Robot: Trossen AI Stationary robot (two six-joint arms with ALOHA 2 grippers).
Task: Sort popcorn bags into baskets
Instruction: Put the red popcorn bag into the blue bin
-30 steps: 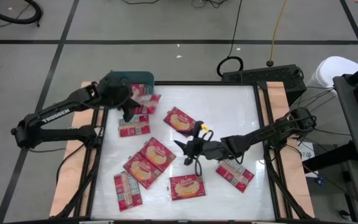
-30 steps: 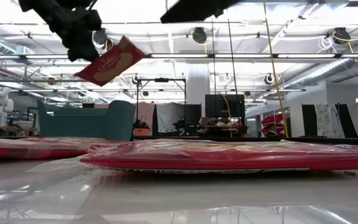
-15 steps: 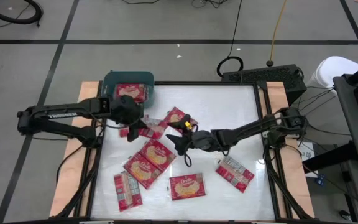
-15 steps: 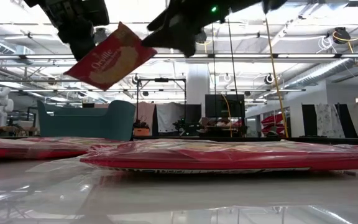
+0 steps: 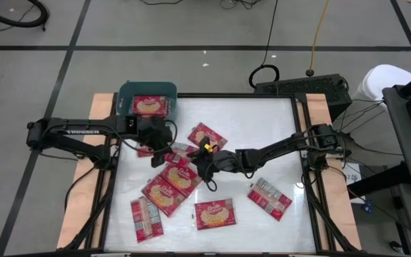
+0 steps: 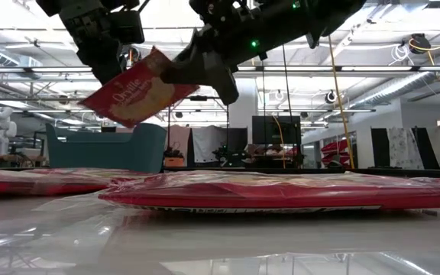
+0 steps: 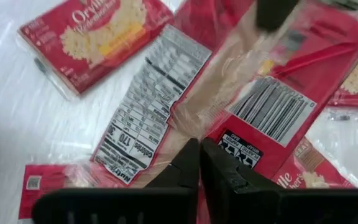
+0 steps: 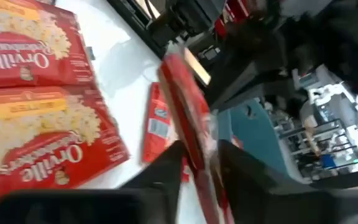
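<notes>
The left gripper (image 6: 109, 65) pinches one flat red popcorn packet (image 6: 132, 88) by its edge, lifted above the table, while the right gripper's (image 5: 204, 163) fingers close on its far edge; the teal-blue plastic tub (image 5: 129, 92) lies behind the left gripper.

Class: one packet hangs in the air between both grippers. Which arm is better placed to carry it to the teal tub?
Probably the left. Its left gripper grips the raised popcorn bag and sits nearer the teal basket than the right gripper.
</notes>
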